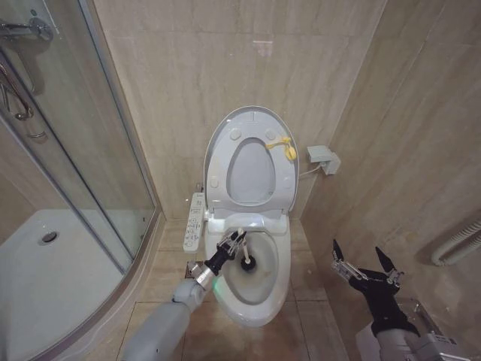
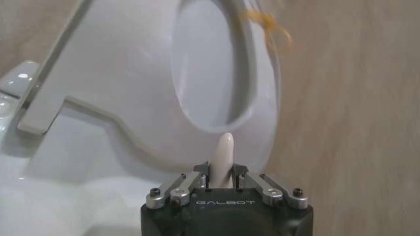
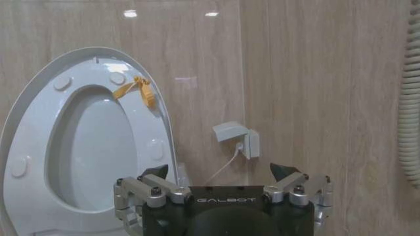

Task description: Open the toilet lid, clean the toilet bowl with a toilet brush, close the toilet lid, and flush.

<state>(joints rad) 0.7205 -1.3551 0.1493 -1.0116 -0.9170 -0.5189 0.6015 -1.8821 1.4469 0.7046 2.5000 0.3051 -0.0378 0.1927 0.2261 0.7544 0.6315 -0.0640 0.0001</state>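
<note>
So the left gripper (image 1: 234,242) is clamping the toilet brush (image 1: 243,254) handle, head pointing down into the toilet bowl (image 1: 259,304), while the right gripper (image 1: 363,263) is idling wide open off to the side.

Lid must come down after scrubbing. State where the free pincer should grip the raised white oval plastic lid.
Grip the white oval plastic lid at its top rim beside the yellow tag, approaching from the right: it stands upright against the wall, that edge exposed, near the open right pincer.

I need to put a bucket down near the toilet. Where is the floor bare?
Bare tile lies between the toilet bowl and the right gripper, and beside the button panel toward the shower rail. Over the bowl it is crowded: the left gripper holds the toilet brush there.
</note>
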